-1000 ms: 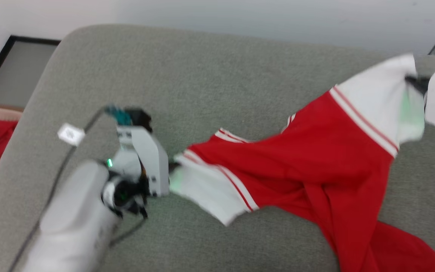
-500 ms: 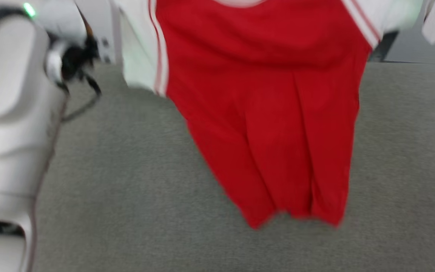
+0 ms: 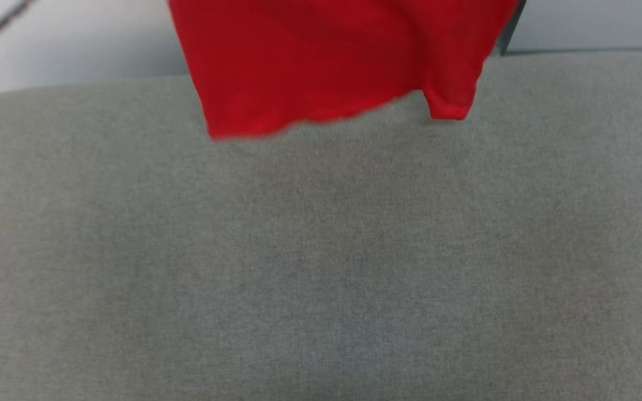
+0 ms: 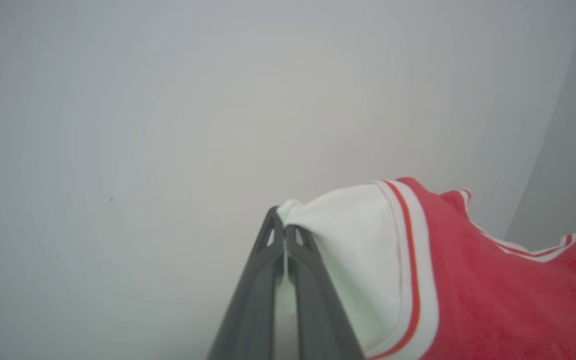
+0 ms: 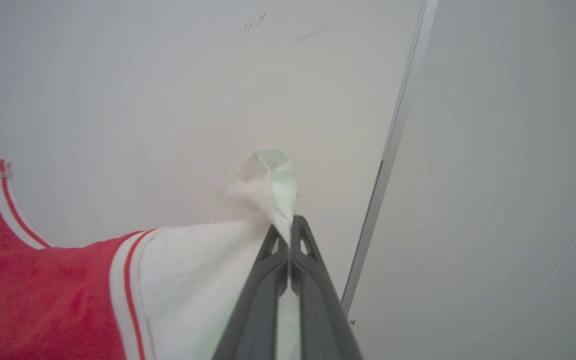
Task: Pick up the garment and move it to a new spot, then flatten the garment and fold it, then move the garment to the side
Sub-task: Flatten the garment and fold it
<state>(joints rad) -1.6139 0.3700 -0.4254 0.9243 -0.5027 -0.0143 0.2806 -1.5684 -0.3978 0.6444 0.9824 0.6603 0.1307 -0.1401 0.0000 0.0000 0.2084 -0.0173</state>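
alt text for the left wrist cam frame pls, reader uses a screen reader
The left gripper, its two dark fingers pressed together, pinches the tip of the white sleeve of the garment. The sleeve's red-and-white striped trim and the red body trail off to the lower right. Behind is a plain pale wall.

- A grey woven-fabric cushion (image 3: 321, 250) takes up the middle and lower head view, its rounded back edge running across the upper part.
- A plain pale wall (image 3: 76, 44) stands behind it at upper left.
- A dark upright edge (image 3: 507, 33) shows at upper right.
- In the right wrist view, a thin silver strip (image 5: 398, 125) slants down the right of centre, with small dark scuff marks (image 5: 253, 22) at top centre.
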